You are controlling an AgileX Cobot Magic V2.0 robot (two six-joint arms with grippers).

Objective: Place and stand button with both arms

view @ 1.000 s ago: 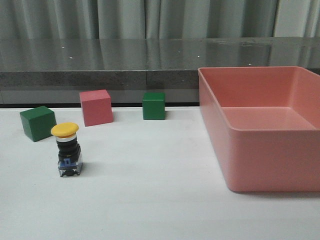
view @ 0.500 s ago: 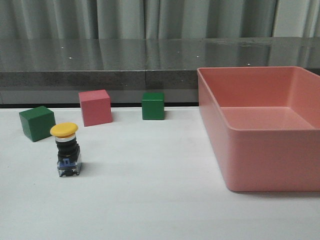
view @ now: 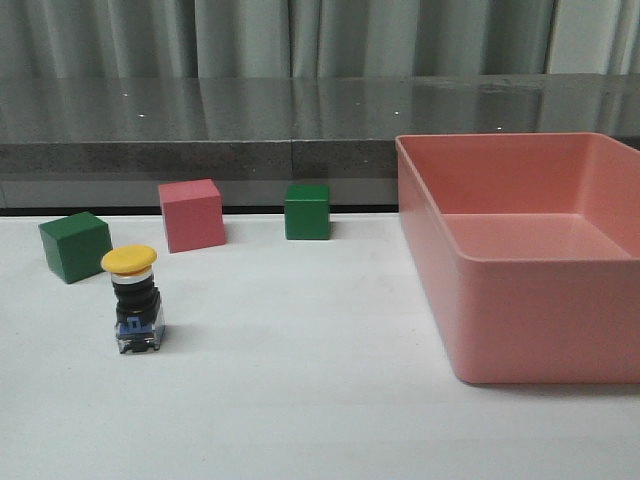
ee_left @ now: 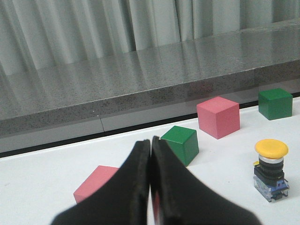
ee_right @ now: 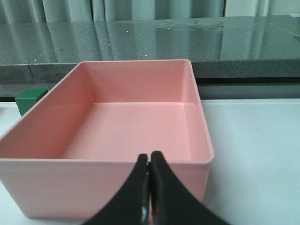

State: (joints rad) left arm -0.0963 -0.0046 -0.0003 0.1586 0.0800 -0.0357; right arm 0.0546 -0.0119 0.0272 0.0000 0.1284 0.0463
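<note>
— White tabletop (view: pixel 300 400), grey curtains behind a dark speckled stone ledge (view: pixel 200 110). Where does the small push-button with the yellow mushroom cap, black body and clear-blue square base (view: pixel 135 300) sit?

— Upright on its base, cap up, on the table's left side, touching nothing. It also shows in the left wrist view (ee_left: pixel 271 169).

— What is nearest?

— A dark green cube (view: pixel 75 246) behind it to the left, and a pink cube (view: pixel 191 215) behind it to the right. Further right, near the ledge, is a smaller green cube (view: pixel 307 211). Another pink block (ee_left: pixel 96 187) appears only in the left wrist view.

— And on the right?

— A large pink plastic bin (view: pixel 520 320), well apart from the button.

— The grippers?

— The left gripper (ee_left: pixel 150 154) has its black fingers pressed together, holding nothing. The right gripper (ee_right: pixel 149 164) is likewise closed, in front of the bin's near wall.
</note>
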